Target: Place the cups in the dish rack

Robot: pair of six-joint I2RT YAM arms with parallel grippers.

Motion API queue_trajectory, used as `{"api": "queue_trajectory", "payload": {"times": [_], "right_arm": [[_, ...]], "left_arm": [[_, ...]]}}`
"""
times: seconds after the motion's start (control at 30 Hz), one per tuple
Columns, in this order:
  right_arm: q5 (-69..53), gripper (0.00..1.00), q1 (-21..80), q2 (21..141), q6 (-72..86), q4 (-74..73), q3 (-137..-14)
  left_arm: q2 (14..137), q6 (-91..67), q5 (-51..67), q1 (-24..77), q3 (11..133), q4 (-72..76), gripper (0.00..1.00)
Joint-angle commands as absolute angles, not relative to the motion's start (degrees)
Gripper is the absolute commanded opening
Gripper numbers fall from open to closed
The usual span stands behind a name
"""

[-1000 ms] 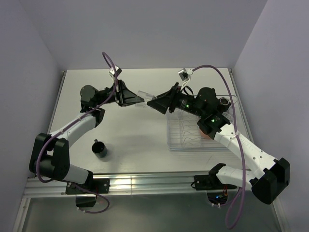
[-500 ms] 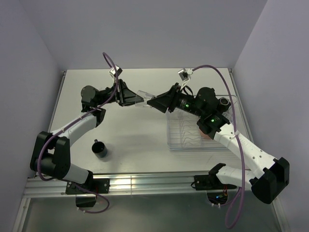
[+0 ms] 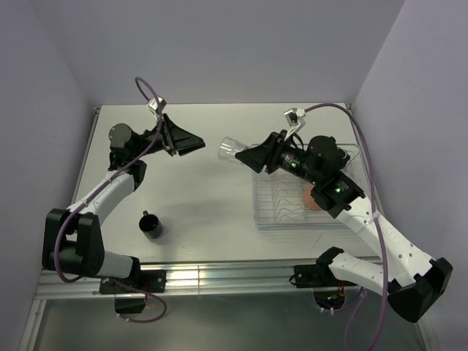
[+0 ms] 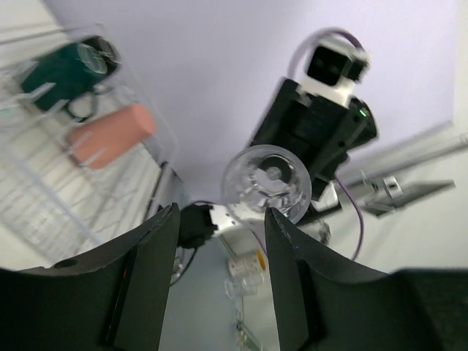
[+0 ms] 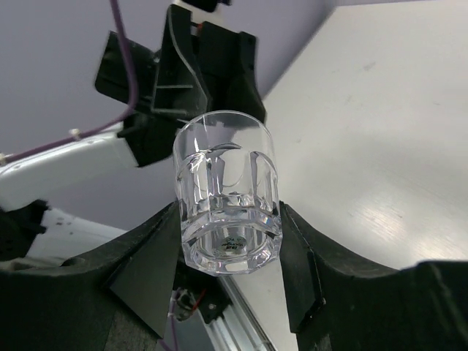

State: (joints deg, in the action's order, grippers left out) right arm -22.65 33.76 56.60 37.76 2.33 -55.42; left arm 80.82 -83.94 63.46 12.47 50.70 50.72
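A clear glass tumbler (image 3: 229,149) hangs in the air over the table's middle, lying sideways, with my right gripper (image 3: 247,154) shut on its thick base (image 5: 228,245). My left gripper (image 3: 199,143) stands open a short way to the tumbler's left, apart from it, nothing between its fingers (image 4: 157,241). In the left wrist view the tumbler (image 4: 267,181) faces me mouth-first beyond the open jaws. The dish rack (image 3: 265,218), a see-through tray with wire prongs, lies at the right, holding a salmon-orange cup (image 3: 311,199) and a dark green mug (image 4: 64,69). A black mug (image 3: 151,225) stands at the near left.
White walls close the table in at the back and on both sides. A metal rail (image 3: 219,278) runs along the near edge by the arm bases. The right arm's wrist hangs over the rack's far part and hides it.
My left gripper opened, let go of the tumbler and drew back to the left. My right gripper shut on the tumbler's base and now holds it alone.
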Motion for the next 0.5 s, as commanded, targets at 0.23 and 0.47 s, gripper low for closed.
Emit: {"api": "queue_trajectory", "payload": {"times": [0.23,0.47], "right_arm": [[7.9,0.0,31.3,58.0,26.6,-38.1,-70.3],[11.9,0.0,31.3,66.6,24.1,-43.3,-67.5]], "left_arm": [[74.2,-45.6,45.4,4.7,62.8,-8.2,0.55],[74.4,-38.2,35.4,4.7,69.3,-23.9,0.54]]}}
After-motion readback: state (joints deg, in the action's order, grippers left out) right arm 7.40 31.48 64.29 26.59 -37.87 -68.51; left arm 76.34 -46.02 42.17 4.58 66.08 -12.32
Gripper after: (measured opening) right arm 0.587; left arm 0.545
